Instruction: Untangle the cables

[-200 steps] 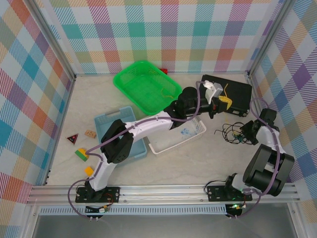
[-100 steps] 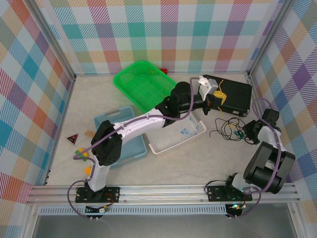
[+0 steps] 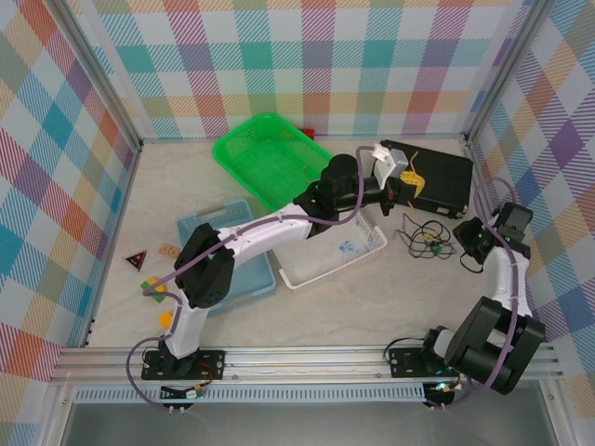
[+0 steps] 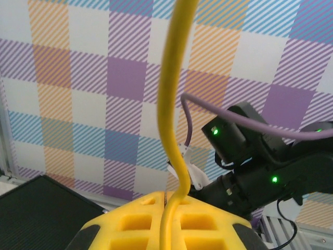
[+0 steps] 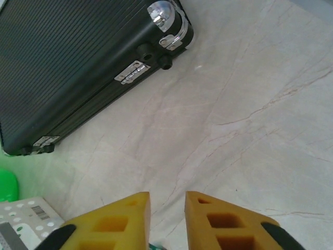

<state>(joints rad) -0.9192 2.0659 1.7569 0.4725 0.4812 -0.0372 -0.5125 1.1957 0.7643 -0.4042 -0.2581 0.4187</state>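
Cables (image 3: 423, 237) look thin, limp, light and snag-prone, so I'd pinch one strand clear of the knot. Left tool (image 4: 167, 197) is clamped on the yellow cable (image 4: 174, 104), held above the black case (image 3: 442, 177) at the far-right corner of the surface (image 3: 372, 307). Dark loops lie by the right edge with the right tool (image 5: 167, 203) just beside them, pads opening; it's gripping nothing.

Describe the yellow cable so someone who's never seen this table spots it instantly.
Find the black case at the far right of the table. Over it, the left gripper pinches the yellow cable: the only bright strand, unlike the dark tangle lying nearby.
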